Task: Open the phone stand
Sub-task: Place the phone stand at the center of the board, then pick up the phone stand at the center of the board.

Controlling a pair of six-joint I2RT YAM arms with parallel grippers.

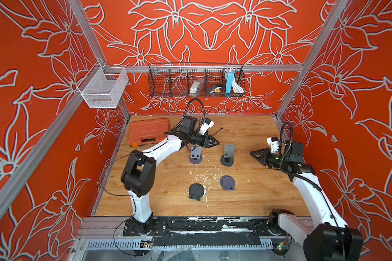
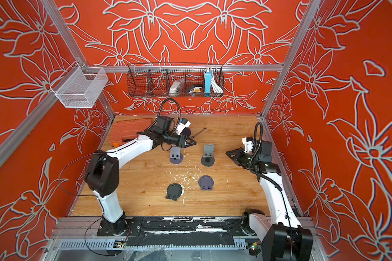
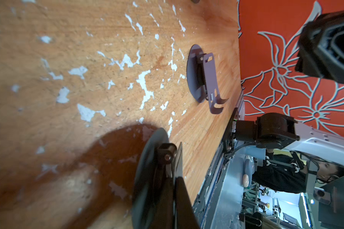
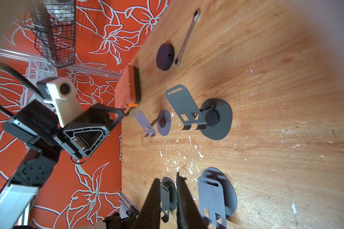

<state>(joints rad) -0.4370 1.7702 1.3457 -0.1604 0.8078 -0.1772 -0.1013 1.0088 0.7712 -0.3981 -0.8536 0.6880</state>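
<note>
Scuffed wooden table (image 1: 247, 203) inside red floral walls (image 1: 213, 34). At left, purple phone stand (image 1: 196, 156): sits just beneath and slightly in front of the left gripper (image 1: 216, 143). Rests on its disc base, plate (image 4: 142, 121) raised and leaning toward the back wall, long axis front to back, lip facing the front edge. Fingers (image 3: 187, 210) partly spread, hovering clear above the stand, nothing clamped. Further right, grey phone stand (image 1: 228, 156), likewise raised. Right gripper (image 1: 252, 154) hovers beside it, narrowly parted, empty.

Orange case (image 1: 147, 132), lilac stand (image 1: 195, 157), floral red wall (image 1: 213, 34)
</note>
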